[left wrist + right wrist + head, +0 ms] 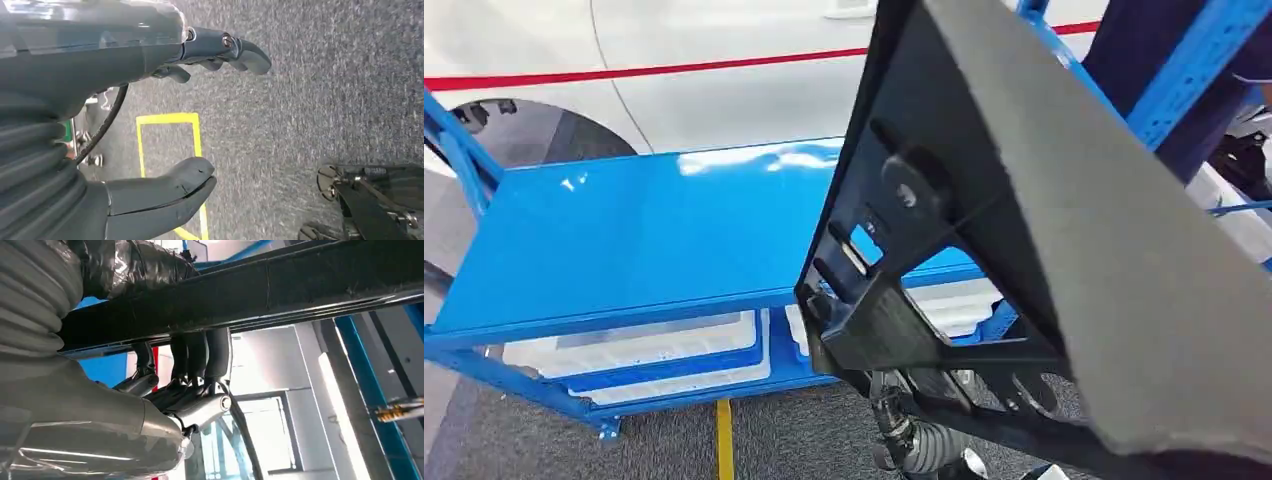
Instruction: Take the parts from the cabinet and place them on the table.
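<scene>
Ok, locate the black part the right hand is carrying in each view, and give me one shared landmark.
Head view: the black part fills the right side, tilted before the blue shelf.
Left wrist view: not identifiable there.
Right wrist view: it runs across as a dark bar, gripped by the right hand.
Shared landmark: blue shelf frame.

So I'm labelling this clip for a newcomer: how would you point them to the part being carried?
Start at the blue shelf unit in front of the white car. The black part looms before its right end, held from below by the right hand. It is a large dark triangular panel with ribs and cut-outs.
</scene>
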You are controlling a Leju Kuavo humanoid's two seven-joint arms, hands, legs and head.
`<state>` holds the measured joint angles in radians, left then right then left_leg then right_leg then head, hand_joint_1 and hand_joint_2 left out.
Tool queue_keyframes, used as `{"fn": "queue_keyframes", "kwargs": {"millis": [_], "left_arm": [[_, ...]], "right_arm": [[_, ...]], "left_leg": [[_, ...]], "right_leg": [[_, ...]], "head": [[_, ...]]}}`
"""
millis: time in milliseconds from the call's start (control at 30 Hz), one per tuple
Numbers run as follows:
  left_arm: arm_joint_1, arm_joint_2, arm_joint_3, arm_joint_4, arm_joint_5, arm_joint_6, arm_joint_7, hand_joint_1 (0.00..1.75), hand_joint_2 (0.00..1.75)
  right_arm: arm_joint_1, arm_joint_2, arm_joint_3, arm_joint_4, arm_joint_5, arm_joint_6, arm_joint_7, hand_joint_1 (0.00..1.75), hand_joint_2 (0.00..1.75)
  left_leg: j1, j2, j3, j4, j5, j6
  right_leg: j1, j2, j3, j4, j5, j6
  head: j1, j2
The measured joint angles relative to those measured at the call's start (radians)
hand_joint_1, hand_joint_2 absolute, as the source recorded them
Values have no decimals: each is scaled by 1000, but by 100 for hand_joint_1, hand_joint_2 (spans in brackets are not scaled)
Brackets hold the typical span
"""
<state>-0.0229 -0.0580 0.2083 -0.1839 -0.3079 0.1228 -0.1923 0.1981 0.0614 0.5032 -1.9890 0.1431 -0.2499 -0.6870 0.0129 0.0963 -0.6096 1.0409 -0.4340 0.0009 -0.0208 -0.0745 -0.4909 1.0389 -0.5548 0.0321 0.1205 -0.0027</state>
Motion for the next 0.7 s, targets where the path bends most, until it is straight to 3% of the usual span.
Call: {"fn": "queue_keyframes", "kwargs": {"millis": [100,133,167,200,233,267,300,333,367,400,433,467,500,567,600,633,667,700], "left_arm": [[-1,0,0,0,0,0,0,0,175],[-1,0,1,0,0,0,0,0,175],[1,-1,1,0,-1,-1,0,0,175],[2,-2,1,0,-2,-1,0,0,175],[3,-1,2,0,-3,-1,0,0,175],[3,0,3,0,-4,-1,0,0,175],[3,1,4,0,-5,-1,0,0,175],[2,1,4,0,-6,-1,1,0,175],[1,1,5,0,-6,-1,1,0,175],[0,1,5,0,-6,-2,2,0,175],[-1,2,6,0,-6,-2,2,0,175],[0,6,7,0,-6,-2,2,0,175],[0,6,7,0,-6,-2,2,0,175],[-4,6,8,0,-6,-2,2,0,175],[-7,6,8,0,-6,-2,2,0,175],[-8,3,8,0,-6,-2,2,0,175],[-7,3,8,0,-6,-2,2,0,175],[-4,3,8,0,-6,-2,2,0,175]], "right_arm": [[4,1,-5,0,-1,3,0,175,175],[6,4,-7,0,-3,6,0,175,175],[6,8,-9,0,-3,8,1,175,175],[6,10,-10,2,-3,11,2,175,175],[6,11,-11,5,-4,13,1,175,175],[6,13,-14,7,-6,15,2,175,175],[7,14,-16,10,-6,16,2,175,175],[7,14,-17,12,-8,17,2,175,175],[7,14,-17,14,-8,18,2,175,175],[7,16,-18,16,-8,18,2,175,175],[7,16,-18,17,-8,18,2,175,175],[7,18,-18,17,-8,19,1,175,175],[7,18,-18,18,-7,21,2,175,175],[7,19,-19,19,-8,21,2,175,175],[7,19,-19,19,-7,21,2,175,175],[9,19,-21,20,-7,23,1,175,175],[8,19,-24,21,-8,23,0,175,175],[8,19,-24,22,-8,23,2,175,175]], "left_leg": [[7,27,0,-5,18,-23],[11,-11,-9,11,-19,-33],[11,-48,-21,47,-78,-33],[10,-71,-35,112,-144,-32],[10,-82,-52,191,-198,-30],[8,-87,-61,254,-221,-27],[5,-88,-57,283,-214,-21],[2,-88,-35,272,-186,-13],[-3,-90,2,226,-147,-2],[-11,-105,69,129,-108,17],[-17,-137,122,51,-99,34],[-21,-169,166,-27,-127,52],[-20,-167,184,-60,-130,41],[-27,-154,174,-59,-115,43],[-27,-142,171,-72,-100,43],[-15,-118,167,-84,-85,41],[-15,-110,154,-88,-73,51],[-14,-94,142,-87,-64,51]], "right_leg": [[4,26,-24,-3,20,-35],[1,32,-36,-3,34,-48],[1,43,-49,-3,44,-55],[4,52,-62,-3,56,-62],[9,66,-78,-2,69,-66],[14,79,-94,-1,81,-68],[18,91,-106,0,91,-69],[22,103,-120,2,102,-69],[26,114,-133,3,112,-70],[32,131,-146,4,124,-70],[30,139,-152,4,133,-70],[36,148,-159,6,142,-66],[30,157,-163,5,153,-61],[21,176,-166,-6,176,-46],[26,189,-169,-13,188,-38],[27,161,-173,1,166,-39],[30,116,-186,36,101,-32],[23,96,-203,101,30,-25]], "head": [[0,0],[0,0],[0,0],[0,0],[0,0],[0,0],[0,0],[0,0],[0,0],[0,0],[0,0],[0,0],[0,0],[0,0],[0,0],[0,0],[1,0],[1,0]]}}
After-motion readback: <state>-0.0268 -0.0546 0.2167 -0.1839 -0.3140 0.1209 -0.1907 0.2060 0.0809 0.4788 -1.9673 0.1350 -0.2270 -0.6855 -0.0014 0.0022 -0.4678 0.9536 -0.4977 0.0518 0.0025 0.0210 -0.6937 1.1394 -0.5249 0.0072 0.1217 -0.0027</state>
